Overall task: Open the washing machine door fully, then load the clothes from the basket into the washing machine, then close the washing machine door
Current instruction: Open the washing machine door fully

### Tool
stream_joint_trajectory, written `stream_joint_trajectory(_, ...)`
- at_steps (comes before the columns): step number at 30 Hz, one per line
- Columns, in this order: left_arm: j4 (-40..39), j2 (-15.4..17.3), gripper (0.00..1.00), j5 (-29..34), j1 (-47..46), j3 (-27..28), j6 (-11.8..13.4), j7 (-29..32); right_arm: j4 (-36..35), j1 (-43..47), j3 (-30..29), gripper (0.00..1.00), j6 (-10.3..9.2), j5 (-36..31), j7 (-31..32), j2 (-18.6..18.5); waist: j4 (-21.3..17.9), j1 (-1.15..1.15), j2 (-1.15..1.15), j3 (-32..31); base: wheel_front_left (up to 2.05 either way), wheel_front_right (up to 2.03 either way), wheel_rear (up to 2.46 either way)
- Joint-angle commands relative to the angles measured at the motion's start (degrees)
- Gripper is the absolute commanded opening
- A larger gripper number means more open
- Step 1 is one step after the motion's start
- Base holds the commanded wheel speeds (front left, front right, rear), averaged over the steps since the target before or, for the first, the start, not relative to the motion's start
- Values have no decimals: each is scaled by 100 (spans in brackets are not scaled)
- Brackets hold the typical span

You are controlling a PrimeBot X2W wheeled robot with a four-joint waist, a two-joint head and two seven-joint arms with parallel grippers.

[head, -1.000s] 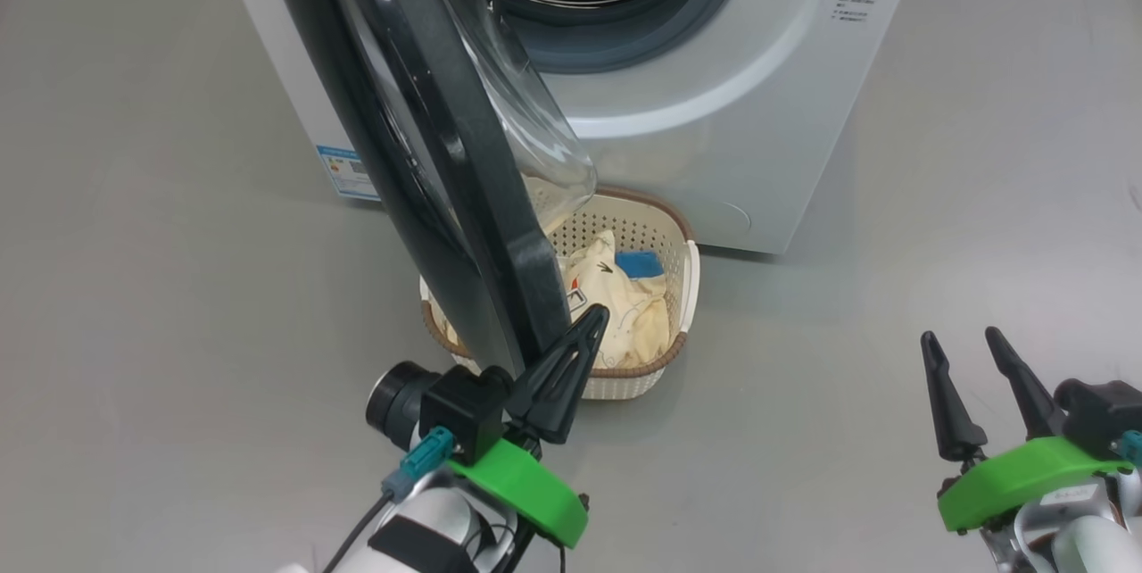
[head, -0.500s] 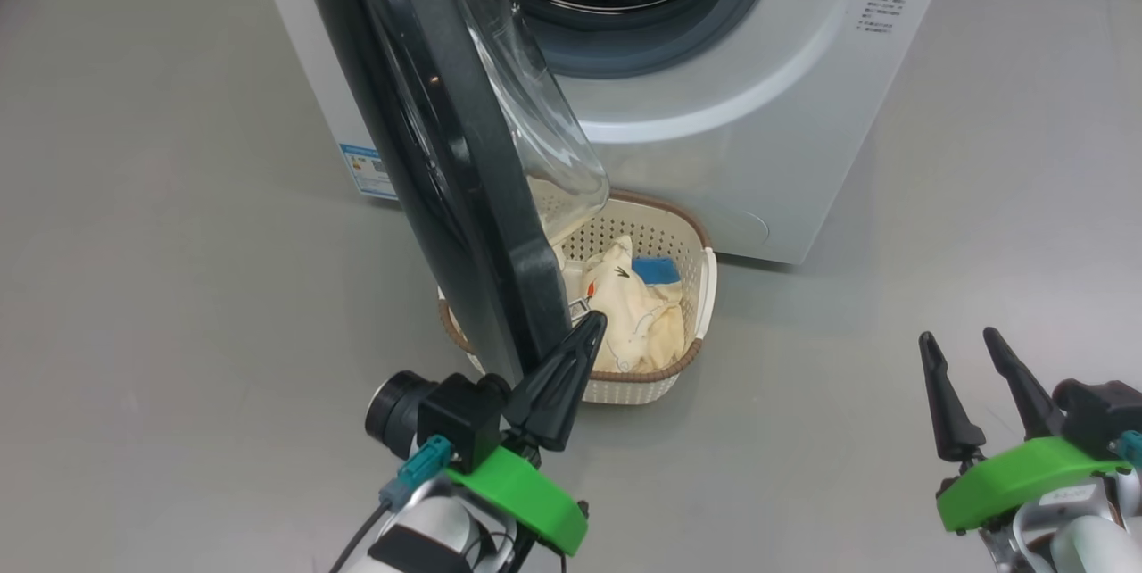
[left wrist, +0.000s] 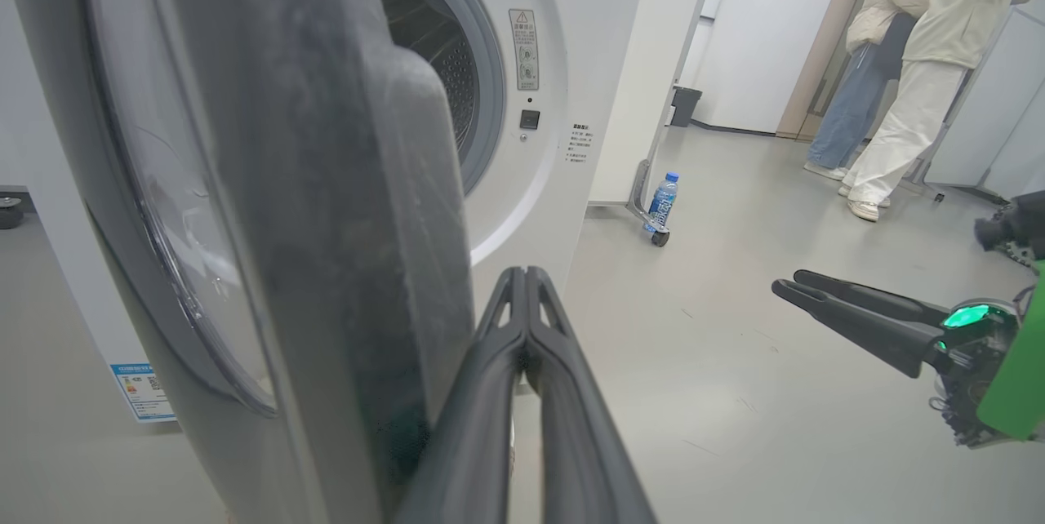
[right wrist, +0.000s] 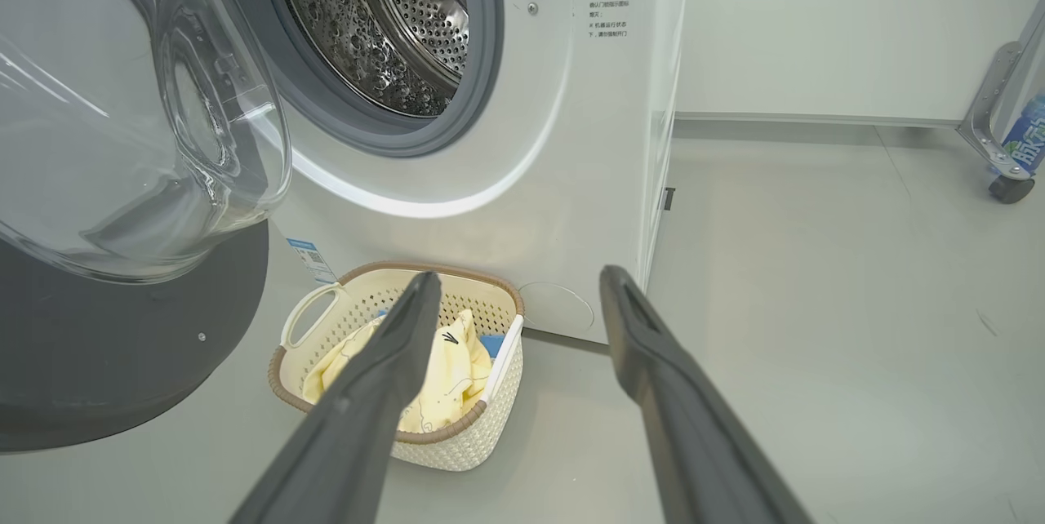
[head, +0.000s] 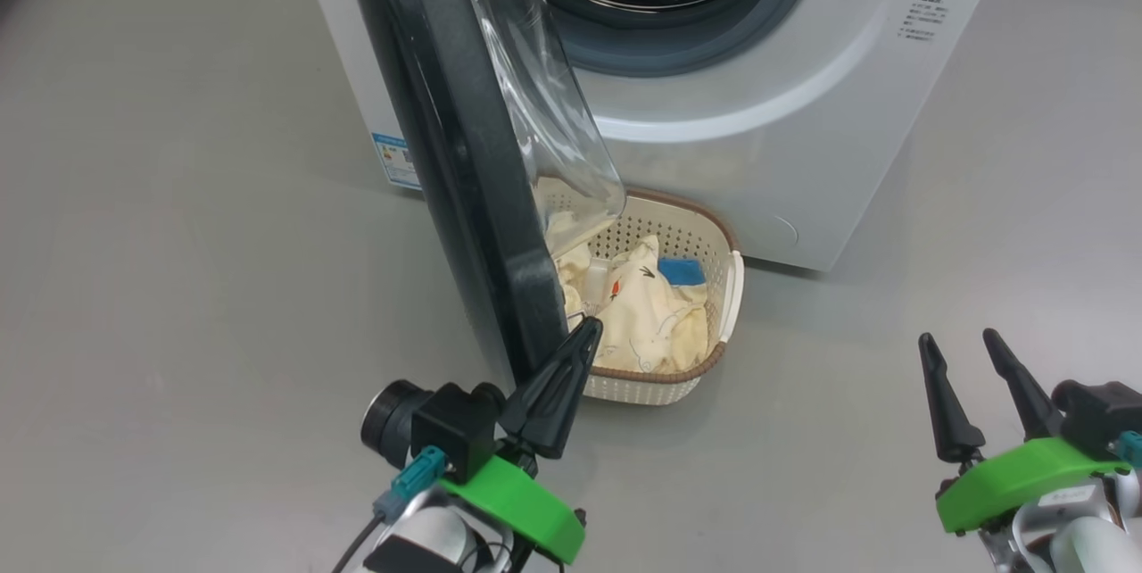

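The white washing machine (head: 758, 136) stands ahead with its steel drum (right wrist: 384, 18) exposed. The washing machine door (head: 464, 162) hangs open and edge-on, black rim toward me, its glass bowl (head: 553, 109) bulging over the basket (head: 727, 287). Cream-yellow clothes (head: 647, 319) and a blue piece (head: 682, 271) lie in the basket, partly hidden by the door. My left gripper (head: 591, 325) is shut, its tip close against the inner side of the door's lower rim (left wrist: 326, 222). My right gripper (head: 957, 338) is open and holds nothing, to the right of the basket (right wrist: 326, 295).
Grey floor lies all around. In the left wrist view a water bottle (left wrist: 663, 199) stands by a wheeled frame foot right of the machine, and two people (left wrist: 898, 59) stand far back right. A blue sticker (head: 397, 161) marks the machine's lower left corner.
The head camera has shifted, so machine and basket slide right in the picture. The door's free edge stays beside my left gripper and uncovers more of the basket. The right gripper holds still.
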Motion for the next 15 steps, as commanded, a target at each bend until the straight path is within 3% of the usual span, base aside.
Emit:
stream_joint_trajectory(1, -141, 154, 0, 48, -156, 361, 96, -38, -125, -242, 109, 100, -2, 17, -78, -104, 27, 0, 0, 2, 0, 0, 0)
stream_joint_trajectory(15, -248, 240, 0, 46, -69, 444, 281, -38, -93, -309, 138, 100, -2, 22, -78, -175, 256, 0, 0, 26, 0, 0, 0)
